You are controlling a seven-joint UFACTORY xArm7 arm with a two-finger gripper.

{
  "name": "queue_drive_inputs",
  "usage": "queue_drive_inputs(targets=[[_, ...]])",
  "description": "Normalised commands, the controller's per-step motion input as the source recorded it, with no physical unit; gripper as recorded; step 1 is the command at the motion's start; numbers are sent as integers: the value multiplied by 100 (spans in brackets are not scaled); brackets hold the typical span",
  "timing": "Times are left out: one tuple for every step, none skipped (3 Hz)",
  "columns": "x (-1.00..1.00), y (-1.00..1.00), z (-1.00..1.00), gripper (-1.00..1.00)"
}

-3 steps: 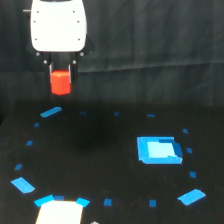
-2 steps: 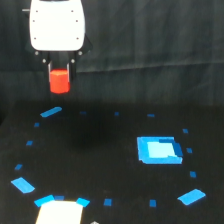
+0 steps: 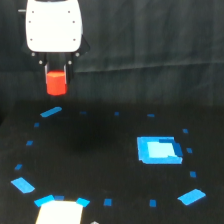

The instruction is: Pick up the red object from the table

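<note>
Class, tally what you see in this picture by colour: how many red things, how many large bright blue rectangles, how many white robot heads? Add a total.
Red: 1, the red object
Bright blue: 1, the large rectangle
White: 1, the end effector head
Total: 3

Black wrinkled cloth (image 3: 160, 45) hangs as the backdrop, pretty dim overall, with a pale block (image 3: 59, 212) at the bottom edge.
</note>
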Motion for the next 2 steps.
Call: queue_drive_inputs(targets=[[13,-9,48,-82],[-11,32,57,-100]])
